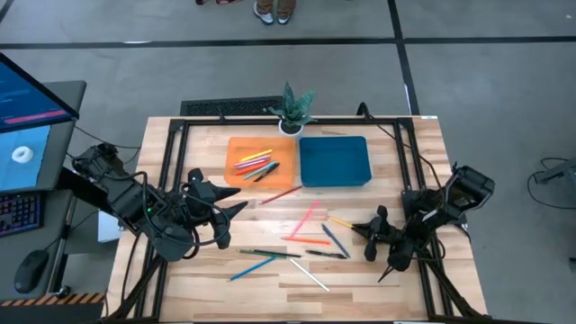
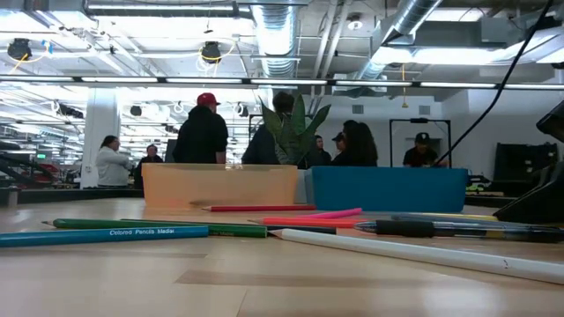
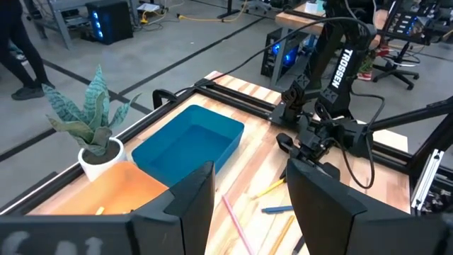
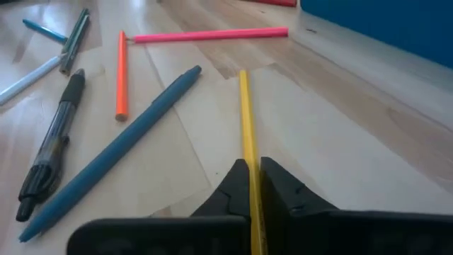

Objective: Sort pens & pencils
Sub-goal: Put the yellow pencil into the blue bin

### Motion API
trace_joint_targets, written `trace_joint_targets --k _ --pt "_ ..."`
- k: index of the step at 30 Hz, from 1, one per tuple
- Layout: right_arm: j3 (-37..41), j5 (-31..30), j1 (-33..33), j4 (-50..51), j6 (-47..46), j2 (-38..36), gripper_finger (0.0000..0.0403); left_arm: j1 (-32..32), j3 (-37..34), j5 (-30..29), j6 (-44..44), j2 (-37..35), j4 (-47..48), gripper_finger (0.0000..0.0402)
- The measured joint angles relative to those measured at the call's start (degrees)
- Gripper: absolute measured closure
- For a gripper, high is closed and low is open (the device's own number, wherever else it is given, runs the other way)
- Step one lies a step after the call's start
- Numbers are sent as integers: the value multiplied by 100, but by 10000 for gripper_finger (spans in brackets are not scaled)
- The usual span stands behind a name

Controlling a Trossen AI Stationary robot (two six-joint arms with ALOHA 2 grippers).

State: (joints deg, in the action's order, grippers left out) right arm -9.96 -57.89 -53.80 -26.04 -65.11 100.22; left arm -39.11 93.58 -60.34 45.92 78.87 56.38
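Yellow pencil [image 4: 246, 134]: near end hidden between the right pincer [image 4: 253, 185] fingers. Orange tray [image 3: 106, 195]: cut off behind the left pincer fingers [image 3: 185, 205]. Tray contents [image 1: 255, 165]: too small to separate individually.

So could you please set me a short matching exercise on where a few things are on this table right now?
Things:
1. yellow pencil
2. potted plant
3. blue tray
4. orange tray

States:
A. empty
B. pinched by the right gripper
C. holds several pens and pencils
D. at the table's far edge

Pairs: 1-B, 2-D, 3-A, 4-C
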Motion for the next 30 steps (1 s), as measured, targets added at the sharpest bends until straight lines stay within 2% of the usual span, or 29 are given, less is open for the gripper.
trace_joint_targets --k 5,12,18,21,25,30 --pt "-49 -42 -79 92 -291 -76 378 0 0 0 34 0 -2 235" --pt "-71 241 43 60 -433 -951 378 0 0 0 41 1 -15 235" --pt "-72 -3 209 2 -100 -1776 378 0 -1 -2 41 1 -13 235" --pt "-72 -452 221 -145 -75 -2268 375 0 0 -2 41 0 -13 235" --pt "-72 -840 221 -875 544 -2950 375 0 0 -2 41 0 -13 235" --pt "-74 -790 223 -2597 2239 -3698 375 0 -1 -5 36 1 -13 235"
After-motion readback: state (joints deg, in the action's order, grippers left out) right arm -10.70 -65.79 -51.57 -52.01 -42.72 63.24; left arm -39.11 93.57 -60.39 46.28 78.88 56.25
